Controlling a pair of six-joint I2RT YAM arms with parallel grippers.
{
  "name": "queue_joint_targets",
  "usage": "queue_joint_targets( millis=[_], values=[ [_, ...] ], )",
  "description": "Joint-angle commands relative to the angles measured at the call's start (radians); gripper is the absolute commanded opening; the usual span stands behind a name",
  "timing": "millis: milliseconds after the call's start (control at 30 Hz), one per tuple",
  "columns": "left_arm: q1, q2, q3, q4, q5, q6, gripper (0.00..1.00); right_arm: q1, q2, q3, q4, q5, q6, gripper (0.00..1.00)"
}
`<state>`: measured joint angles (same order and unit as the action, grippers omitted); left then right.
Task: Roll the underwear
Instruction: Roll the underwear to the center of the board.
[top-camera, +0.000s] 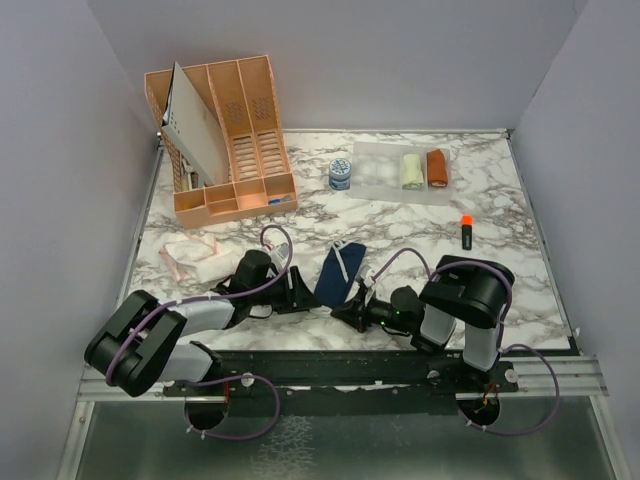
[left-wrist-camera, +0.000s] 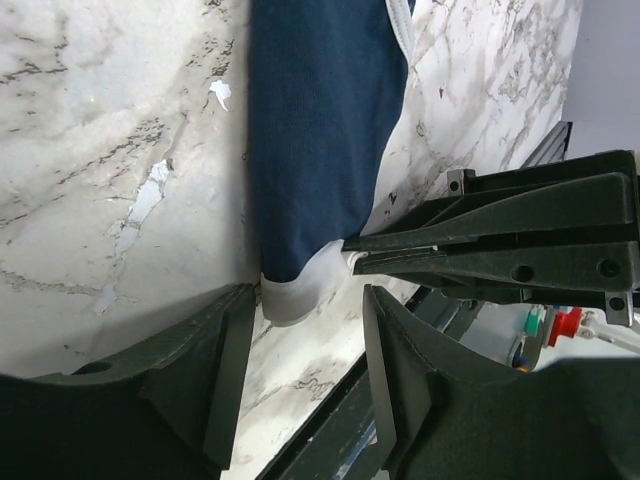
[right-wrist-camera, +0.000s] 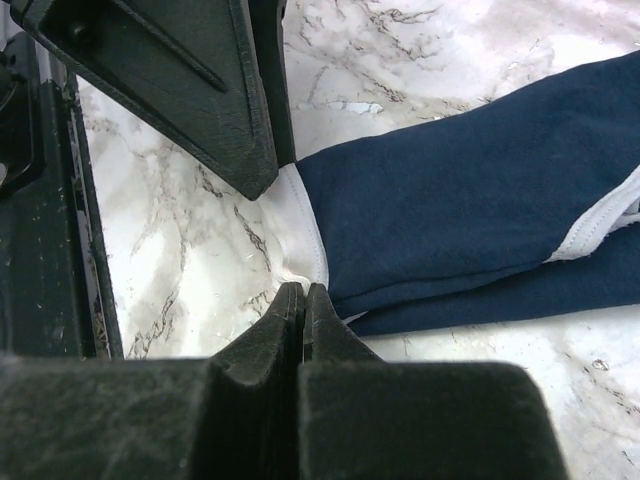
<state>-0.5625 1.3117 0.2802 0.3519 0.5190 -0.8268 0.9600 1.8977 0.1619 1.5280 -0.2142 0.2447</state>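
Observation:
The navy underwear (top-camera: 338, 272) lies folded into a narrow strip on the marble table, its white waistband (right-wrist-camera: 305, 235) at the near end. My right gripper (right-wrist-camera: 303, 296) is shut, its tips pinching a corner of that waistband; it also shows in the top view (top-camera: 347, 308). My left gripper (left-wrist-camera: 305, 370) is open and empty, its jaws low over the table on either side of the waistband's other corner, and it shows in the top view (top-camera: 299, 288). The whitish-pink underwear (top-camera: 190, 255) lies crumpled at the left, beside the left arm.
A pink desk organizer (top-camera: 225, 135) stands at the back left. A small blue jar (top-camera: 340, 175) and a clear tray (top-camera: 375, 172) holding a cream roll (top-camera: 412, 170) and a rust-orange roll (top-camera: 437, 167) sit at the back. An orange marker (top-camera: 466, 232) lies at the right. The black rail (top-camera: 340, 365) runs along the near edge.

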Motion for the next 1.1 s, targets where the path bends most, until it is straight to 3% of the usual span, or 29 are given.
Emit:
queue_joint_targets(
  millis=[0, 167, 333, 433, 500, 567, 667, 733, 867, 1067],
  values=[
    [-0.018, 0.043, -0.050, -0.100, -0.088, 0.009, 0.54, -0.006, 0.024, -0.019, 0.221, 0.041, 0.010, 0.01],
    [-0.032, 0.060, -0.039, -0.097, -0.121, 0.014, 0.50, -0.007, 0.022, -0.018, 0.222, 0.015, -0.002, 0.01],
    [-0.033, 0.086, -0.035, -0.064, -0.123, 0.016, 0.22, -0.007, 0.019, -0.012, 0.222, -0.039, -0.038, 0.01],
    [-0.033, 0.074, -0.023, -0.055, -0.122, 0.017, 0.08, -0.007, 0.007, -0.007, 0.223, -0.109, -0.084, 0.10],
    [-0.033, 0.060, -0.013, -0.055, -0.124, 0.015, 0.00, -0.007, -0.005, -0.007, 0.221, -0.148, -0.120, 0.21],
    [-0.033, 0.043, -0.009, -0.060, -0.136, 0.008, 0.00, -0.006, -0.023, -0.007, 0.215, -0.180, -0.161, 0.33],
    [-0.031, 0.012, -0.008, -0.081, -0.163, -0.001, 0.00, -0.007, -0.067, -0.001, 0.167, -0.245, -0.250, 0.42],
    [-0.030, -0.011, -0.002, -0.109, -0.179, 0.002, 0.00, -0.007, -0.104, 0.014, 0.078, -0.291, -0.321, 0.58],
    [-0.001, -0.045, 0.007, -0.157, -0.170, 0.008, 0.00, -0.005, -0.198, 0.047, -0.131, -0.346, -0.491, 0.61],
    [0.071, -0.107, 0.011, -0.242, -0.131, 0.025, 0.00, 0.018, -0.320, 0.095, -0.473, -0.283, -0.805, 0.62]
  ],
)
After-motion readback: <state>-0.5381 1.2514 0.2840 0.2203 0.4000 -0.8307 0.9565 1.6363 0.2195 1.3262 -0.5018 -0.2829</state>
